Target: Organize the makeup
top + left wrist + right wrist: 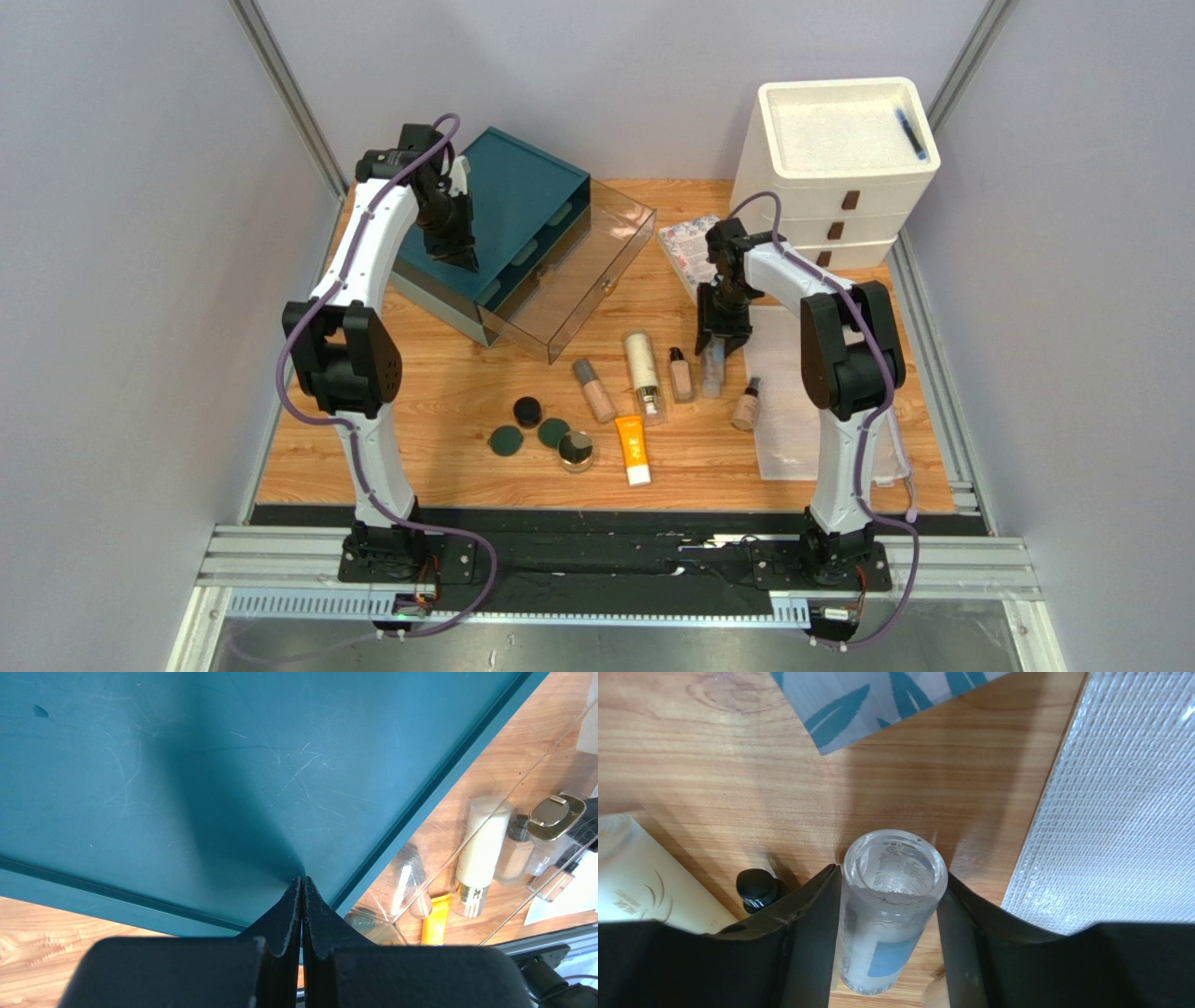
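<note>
Left gripper (pixel 302 903): fingers pressed together with nothing between them. It hangs over the flat top of the teal box (pixel 519 196), near the box's front edge. In the top view the left arm reaches over the back left of the table (pixel 421 462).

A clear drawer (pixel 589 273) is pulled out of the teal box toward the table's middle.

Right gripper (pixel 892 882): fingers clamped on the clear tube (pixel 892 903), one against each side, with the tube's round end facing the wrist camera. We cannot tell whether its lower end touches the wood. It sits between the cream bottle (pixel 643 367) and the mesh pouch (pixel 1116 798), and the leaf-patterned booklet (pixel 878 693) lies just beyond it.

The rest of the makeup lies on the wood in front of the drawer:
- A beige bottle (pixel 593 392), the cream bottle and a small tan bottle (pixel 680 375) lie in a loose row.
- An orange tube (pixel 633 451) lies nearer the arms, with its white cap toward them.
- Four round compacts (pixel 526 410) cluster just left of the orange tube.
- Another tan bottle (pixel 746 406) lies at the pouch's left edge.

A white drawer unit (pixel 842 168) stands at the back right corner.
</note>
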Robot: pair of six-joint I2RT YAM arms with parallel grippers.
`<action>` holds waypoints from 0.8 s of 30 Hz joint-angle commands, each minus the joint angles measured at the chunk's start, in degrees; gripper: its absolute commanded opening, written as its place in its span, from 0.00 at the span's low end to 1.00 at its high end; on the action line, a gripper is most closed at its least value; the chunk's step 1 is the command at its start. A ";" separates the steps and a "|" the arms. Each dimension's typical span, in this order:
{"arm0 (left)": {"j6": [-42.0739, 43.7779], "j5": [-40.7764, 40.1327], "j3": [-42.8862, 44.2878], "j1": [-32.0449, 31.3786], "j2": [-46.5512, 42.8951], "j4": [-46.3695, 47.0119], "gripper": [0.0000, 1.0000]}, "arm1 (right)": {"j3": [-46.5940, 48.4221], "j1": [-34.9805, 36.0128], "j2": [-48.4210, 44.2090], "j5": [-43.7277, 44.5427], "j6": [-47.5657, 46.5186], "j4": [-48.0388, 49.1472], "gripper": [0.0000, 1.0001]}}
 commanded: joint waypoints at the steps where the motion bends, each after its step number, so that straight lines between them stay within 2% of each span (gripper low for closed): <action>1: 1.95 -3.82 -2.21 -0.19 3.85 -4.46 0.00 | -2.22 -0.35 1.28 2.09 0.25 2.47 0.17; 2: 2.04 -3.82 -2.12 -0.28 3.85 -4.46 0.00 | -2.66 -0.26 0.49 2.53 0.51 2.91 0.06; 3: 1.95 -3.90 -2.21 -0.28 3.68 -4.46 0.00 | -3.01 -0.26 0.05 3.23 0.69 2.91 0.00; 11: 1.43 -3.64 -2.12 -0.54 3.76 -4.11 0.00 | 0.93 -0.43 -6.45 2.46 0.69 0.28 0.00; 18: 0.90 -3.82 -3.00 -0.81 3.32 -3.32 0.00 | 7.70 -0.43 -13.13 -12.30 2.36 6.23 0.00; 24: 0.37 -3.20 -2.91 -1.34 3.76 -2.88 0.00 | 15.16 0.09 -9.28 -25.22 8.94 18.19 0.00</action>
